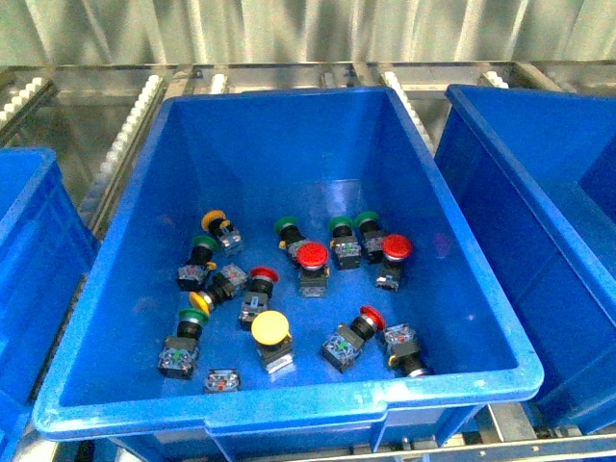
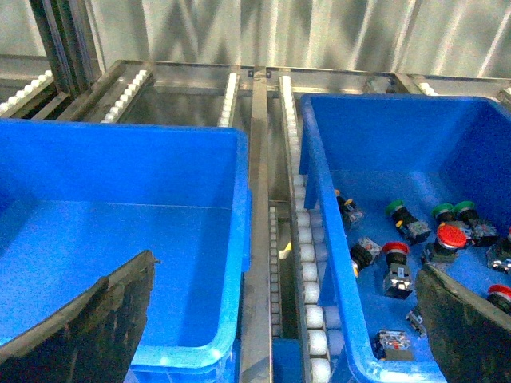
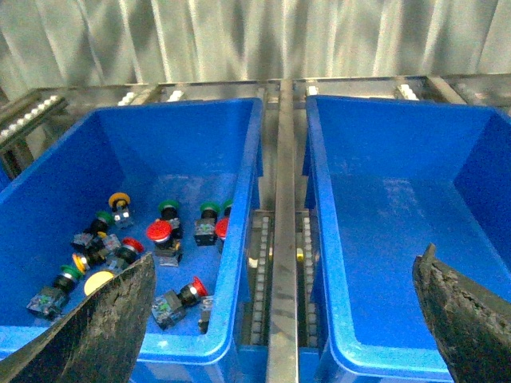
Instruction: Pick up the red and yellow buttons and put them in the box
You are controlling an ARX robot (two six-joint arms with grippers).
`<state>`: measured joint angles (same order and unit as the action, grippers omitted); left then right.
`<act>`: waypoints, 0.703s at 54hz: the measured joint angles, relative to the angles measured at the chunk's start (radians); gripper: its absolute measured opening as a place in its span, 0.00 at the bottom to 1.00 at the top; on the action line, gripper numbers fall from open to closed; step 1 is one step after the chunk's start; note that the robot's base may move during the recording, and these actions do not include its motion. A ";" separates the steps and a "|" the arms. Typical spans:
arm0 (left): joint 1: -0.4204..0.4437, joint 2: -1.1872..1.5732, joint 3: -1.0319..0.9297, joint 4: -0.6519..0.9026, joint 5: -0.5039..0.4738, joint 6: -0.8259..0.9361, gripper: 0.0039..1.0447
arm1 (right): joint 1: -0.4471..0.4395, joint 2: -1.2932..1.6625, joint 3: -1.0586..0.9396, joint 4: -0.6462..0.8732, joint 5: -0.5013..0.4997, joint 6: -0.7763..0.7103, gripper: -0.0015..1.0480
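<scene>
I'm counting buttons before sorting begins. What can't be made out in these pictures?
Front view: neither hand shows; edges cut off the left crate and right crate.
Left wrist view: the left hand covers part of the button crate floor.
Right wrist view: the right hand hides part of the yellow button.
Front view: small block by near wall, cap unreadable.

Colours, listed from the middle crate (image 1: 289,144):
- Middle crate: bright blue, plain.
- Inside it: red-capped buttons (image 1: 311,255), yellow-capped buttons (image 1: 270,327) and green-capped buttons (image 1: 285,227), with silver collars and black bodies.
- Beside it: left crate (image 1: 29,241) and right crate (image 1: 539,164), same blue.
- Behind it: white rollers (image 1: 135,115).
- My left fingers (image 2: 88,327) and my right fingers (image 3: 104,327): black.
</scene>
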<state>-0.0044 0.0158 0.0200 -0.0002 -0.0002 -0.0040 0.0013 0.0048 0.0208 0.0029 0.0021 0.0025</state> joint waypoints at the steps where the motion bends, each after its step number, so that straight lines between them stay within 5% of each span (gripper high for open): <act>1: 0.000 0.000 0.000 0.000 0.000 0.000 0.93 | 0.000 0.000 0.000 0.000 0.000 0.000 0.93; 13: 0.000 0.000 0.000 0.000 0.000 0.000 0.93 | 0.000 0.000 0.000 0.000 0.000 0.000 0.93; 18: 0.074 0.279 0.167 -0.378 0.302 0.085 0.93 | 0.000 0.000 0.000 0.000 -0.003 0.000 0.93; 20: 0.072 0.367 0.192 -0.413 0.316 0.104 0.93 | 0.000 0.000 0.000 0.000 -0.001 0.000 0.93; 38: 0.010 0.821 0.364 -0.126 0.332 0.307 0.93 | 0.000 0.000 0.000 0.000 0.000 0.000 0.93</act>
<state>0.0059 0.8364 0.3836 -0.1261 0.3321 0.3035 0.0013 0.0048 0.0208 0.0025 0.0021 0.0025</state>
